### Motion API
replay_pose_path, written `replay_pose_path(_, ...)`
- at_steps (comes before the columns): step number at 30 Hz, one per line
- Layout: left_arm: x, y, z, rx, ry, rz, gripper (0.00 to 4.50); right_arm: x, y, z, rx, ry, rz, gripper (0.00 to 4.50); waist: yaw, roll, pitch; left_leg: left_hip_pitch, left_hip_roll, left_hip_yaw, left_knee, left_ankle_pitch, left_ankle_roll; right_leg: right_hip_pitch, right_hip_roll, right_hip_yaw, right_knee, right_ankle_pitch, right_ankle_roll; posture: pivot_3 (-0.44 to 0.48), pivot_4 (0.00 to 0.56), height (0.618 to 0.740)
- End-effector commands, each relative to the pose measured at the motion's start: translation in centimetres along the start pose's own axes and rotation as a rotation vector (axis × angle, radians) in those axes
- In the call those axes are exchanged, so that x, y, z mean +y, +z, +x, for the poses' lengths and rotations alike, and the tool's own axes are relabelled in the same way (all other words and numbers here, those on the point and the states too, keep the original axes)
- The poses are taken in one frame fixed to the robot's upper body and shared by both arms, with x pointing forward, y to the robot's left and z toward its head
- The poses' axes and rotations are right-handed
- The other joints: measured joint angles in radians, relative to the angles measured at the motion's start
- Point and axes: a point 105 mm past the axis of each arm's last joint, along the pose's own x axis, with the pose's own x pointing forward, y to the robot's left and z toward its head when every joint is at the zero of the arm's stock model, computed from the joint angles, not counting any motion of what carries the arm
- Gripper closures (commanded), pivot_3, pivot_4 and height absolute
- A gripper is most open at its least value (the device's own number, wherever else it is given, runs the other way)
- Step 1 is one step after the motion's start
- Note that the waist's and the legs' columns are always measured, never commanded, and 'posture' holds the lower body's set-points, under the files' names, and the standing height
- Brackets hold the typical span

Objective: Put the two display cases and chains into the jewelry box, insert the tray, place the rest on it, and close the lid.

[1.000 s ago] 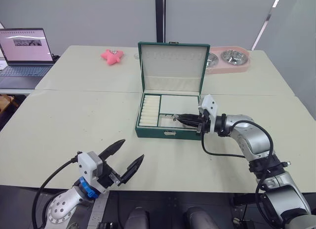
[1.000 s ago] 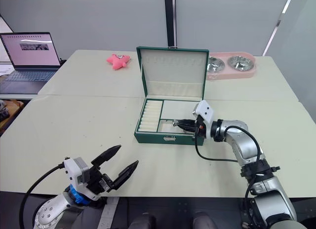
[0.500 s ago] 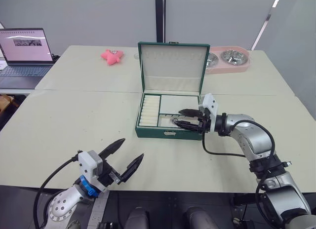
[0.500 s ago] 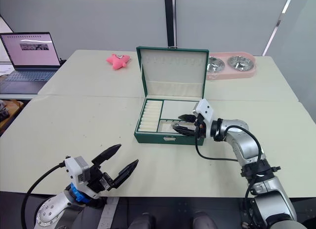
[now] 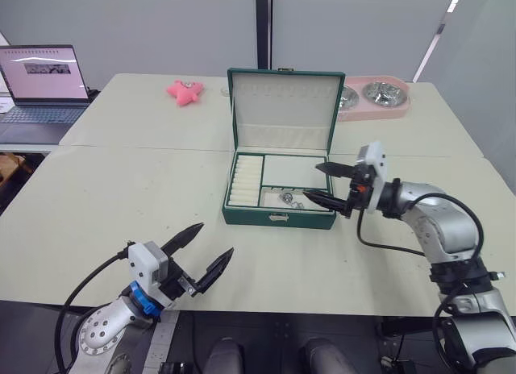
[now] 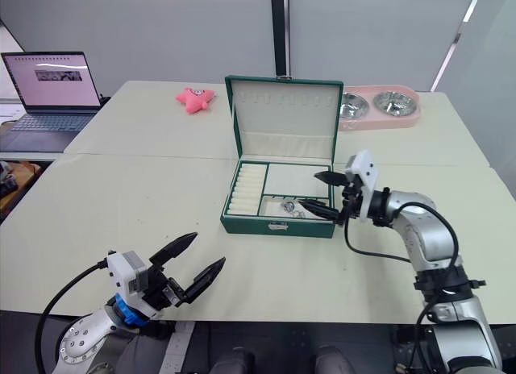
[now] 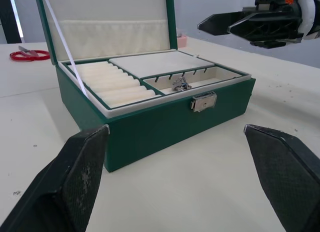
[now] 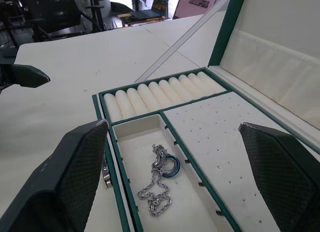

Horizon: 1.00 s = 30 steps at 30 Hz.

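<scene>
The dark green jewelry box (image 5: 278, 217) stands mid-table with its lid (image 5: 284, 104) upright. The cream-lined tray (image 8: 215, 137) sits inside it, ring rolls on the left. A silvery chain (image 8: 156, 194) lies in the tray's front compartment beside a small blue ring (image 8: 171, 164). My right gripper (image 5: 310, 181) is open and empty, hovering just right of the box over its front right corner. My left gripper (image 5: 216, 238) is open and empty, low near the table's front edge, well short of the box. The two display cases are out of view.
An open laptop (image 5: 44, 76) sits at the far left. A pink star toy (image 5: 183, 92) lies behind the box on the left, and a pink double pet bowl (image 5: 375, 96) on the right. Red scissors (image 7: 27, 54) lie on the far table.
My right gripper went from shut inside the tray's front compartment to open, then drew back to the right. The chain and ring now lie uncovered there. The left arm stayed put.
</scene>
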Motion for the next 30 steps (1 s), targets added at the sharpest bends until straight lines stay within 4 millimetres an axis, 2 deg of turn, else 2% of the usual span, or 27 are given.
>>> replay_pose_path(1,0.9,0.5,-0.7,0.015,0.017,0.033,0.0,-0.8,1.1,-2.8,-0.03,-0.058,-0.021,0.06,0.001,0.0,0.0,0.0,0.0,0.0,0.0,0.0,0.0,0.0,0.0,0.0,0.0,0.0,0.0,0.0,0.15,0.74)
replay_pose_path(6,3.8,-0.1,-2.3,0.11,0.059,0.043,0.0,-2.6,-1.4,-7.9,0.074,-0.209,-0.006,0.06,0.003,0.0,0.0,0.0,0.0,0.0,0.0,0.0,0.0,0.0,0.0,0.0,0.0,0.0,0.0,0.0,0.15,0.74)
replay_pose_path(8,6.3,0.0,-3.2,0.151,0.111,0.06,0.0,-3.7,-2.4,-10.9,0.11,-0.316,0.0,0.06,0.004,0.0,0.001,0.0,0.0,0.0,0.0,0.0,0.0,0.0,0.0,0.0,0.0,0.0,0.0,0.0,0.15,0.74)
replay_pose_path(10,8.5,0.3,-4.1,0.171,0.165,0.073,0.0,-4.2,-3.2,-13.0,0.135,-0.39,0.008,0.06,0.003,0.0,0.001,0.0,0.0,0.0,0.0,0.0,0.0,0.0,0.001,0.0,0.0,0.0,0.0,0.0,0.15,0.74)
replay_pose_path(12,10.1,0.6,-4.7,0.179,0.206,0.082,0.0,-4.3,-4.2,-14.3,0.164,-0.429,0.015,0.06,0.003,0.0,0.002,0.001,0.0,0.0,0.0,0.0,0.0,0.0,0.001,0.0,0.0,0.0,0.0,0.0,0.15,0.74)
replay_pose_path(16,12.6,0.6,-5.5,0.209,0.276,0.064,0.0,-4.3,-6.3,-15.9,0.192,-0.504,0.047,0.06,-0.005,0.001,0.002,0.001,0.0,0.001,0.0,0.0,0.0,0.0,0.0,0.001,0.0,0.0,0.0,0.0,0.15,0.74)
replay_pose_path(21,14.7,1.1,-5.7,0.203,0.352,0.092,0.0,-4.6,-7.9,-16.8,0.195,-0.58,0.057,0.06,-0.006,0.001,0.002,0.001,0.0,0.001,0.0,0.0,0.0,0.0,0.0,0.001,0.001,0.0,0.0,0.0,0.15,0.74)
replay_pose_path(24,15.7,1.4,-5.4,0.205,0.383,0.109,0.0,-4.9,-8.1,-16.9,0.175,-0.618,0.051,0.06,-0.005,0.001,0.002,0.001,0.0,0.001,0.0,0.0,0.0,0.0,0.0,0.0,0.001,0.0,0.0,0.0,0.15,0.74)
replay_pose_path(30,15.9,1.4,-3.9,0.181,0.371,0.076,0.0,-5.1,-7.8,-16.0,0.149,-0.613,0.055,0.06,-0.006,0.001,0.002,0.001,0.0,0.001,0.0,0.0,0.0,0.0,0.0,0.0,0.002,0.0,0.0,0.0,0.15,0.74)
